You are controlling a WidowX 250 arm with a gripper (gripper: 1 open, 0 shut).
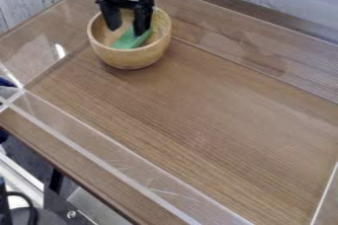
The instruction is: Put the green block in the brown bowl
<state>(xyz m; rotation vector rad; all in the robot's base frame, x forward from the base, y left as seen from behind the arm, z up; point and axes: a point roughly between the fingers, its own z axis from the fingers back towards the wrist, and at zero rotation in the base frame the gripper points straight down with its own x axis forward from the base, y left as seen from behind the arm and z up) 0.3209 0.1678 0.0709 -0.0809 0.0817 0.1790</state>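
In the single camera view, the gripper (126,18) hangs at the bowl's twelve o'clock with jaws spread and released, straddling the green block (129,37), which lies inside the brown bowl (129,51), so the drop looks done. The wooden table (199,111) carries clear acrylic walls (53,120), probably to contain strays.

Green block (128,38): plain bright green. Brown bowl (129,51): light tan wood, faint grain. Gripper (128,20): black. Desk (199,101): mid-brown wood, long streaky grain lines. Clear rail (79,150) along the near edge, whitish glare.
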